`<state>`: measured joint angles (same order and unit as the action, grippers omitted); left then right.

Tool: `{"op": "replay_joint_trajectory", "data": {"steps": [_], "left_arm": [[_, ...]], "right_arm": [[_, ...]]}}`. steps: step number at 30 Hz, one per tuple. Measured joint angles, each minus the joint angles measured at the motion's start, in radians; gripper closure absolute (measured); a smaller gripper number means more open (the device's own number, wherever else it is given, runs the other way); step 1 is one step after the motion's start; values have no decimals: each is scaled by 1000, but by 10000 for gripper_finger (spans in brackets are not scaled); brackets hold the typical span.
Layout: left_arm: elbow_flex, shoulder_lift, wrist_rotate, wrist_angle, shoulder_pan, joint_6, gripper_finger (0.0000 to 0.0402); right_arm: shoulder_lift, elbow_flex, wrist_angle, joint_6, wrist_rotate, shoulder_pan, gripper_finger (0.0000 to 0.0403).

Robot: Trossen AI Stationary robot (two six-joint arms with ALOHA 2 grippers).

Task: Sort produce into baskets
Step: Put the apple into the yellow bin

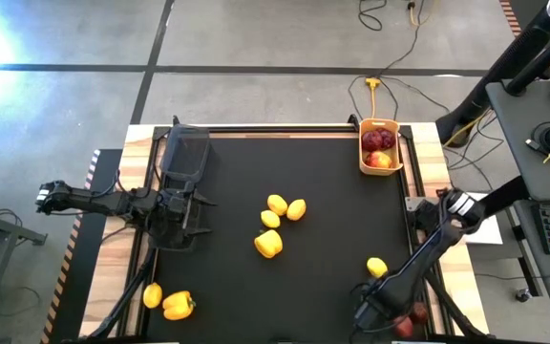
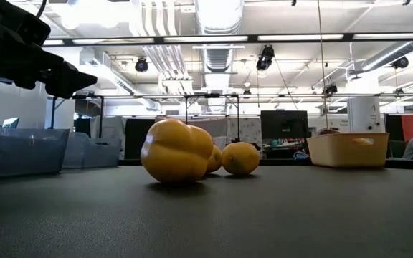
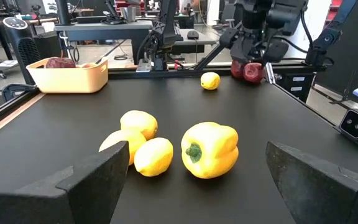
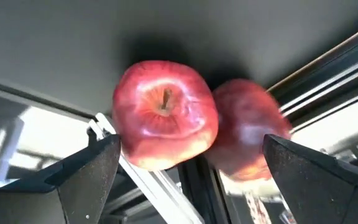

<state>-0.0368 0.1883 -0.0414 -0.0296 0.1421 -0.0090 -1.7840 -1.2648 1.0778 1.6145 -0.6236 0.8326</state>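
The right gripper (image 4: 191,171) hangs open over 2 red apples (image 4: 166,115) at the table's near right corner, its fingers (image 4: 82,174) spread wide enough to take 1, probably bound for the yellow basket (image 1: 380,167), which already holds red fruit. The left gripper (image 3: 194,186), also open and empty, waits by the black basket (image 1: 185,153), facing 3 lemons (image 3: 153,155) and a yellow pepper (image 3: 210,149) mid-table. More yellow produce (image 1: 178,305) lies at the near left corner.
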Motion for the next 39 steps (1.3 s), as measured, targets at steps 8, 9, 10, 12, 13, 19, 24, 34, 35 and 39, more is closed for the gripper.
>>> {"op": "replay_joint_trajectory", "data": {"steps": [8,9,10,12,13,19,24,34,35,39], "left_arm": [[0,0,0,0,0,0,42],[0,0,0,0,0,0,42],[0,0,0,0,0,0,42],[0,0,0,0,0,0,42],[0,0,0,0,0,0,42],[0,0,0,0,0,0,42],[0,0,0,0,0,0,42],[0,0,0,0,0,0,42],[0,0,0,0,0,0,42],[0,0,0,0,0,0,42]], "right_arm": [[-44,0,-97,-82,-58,0,19],[-47,0,-97,-82,-66,0,19],[-51,0,-96,-86,-68,1,19],[-59,0,-97,-101,-69,1,19],[-63,0,-97,-115,-69,1,19],[-98,1,-98,-179,-83,1,19],[-118,1,-102,-218,-92,3,19],[-122,-8,-104,-281,-91,-30,94],[-122,-19,-109,-294,-91,-42,111],[-102,-86,-102,-358,-11,-116,166]]}}
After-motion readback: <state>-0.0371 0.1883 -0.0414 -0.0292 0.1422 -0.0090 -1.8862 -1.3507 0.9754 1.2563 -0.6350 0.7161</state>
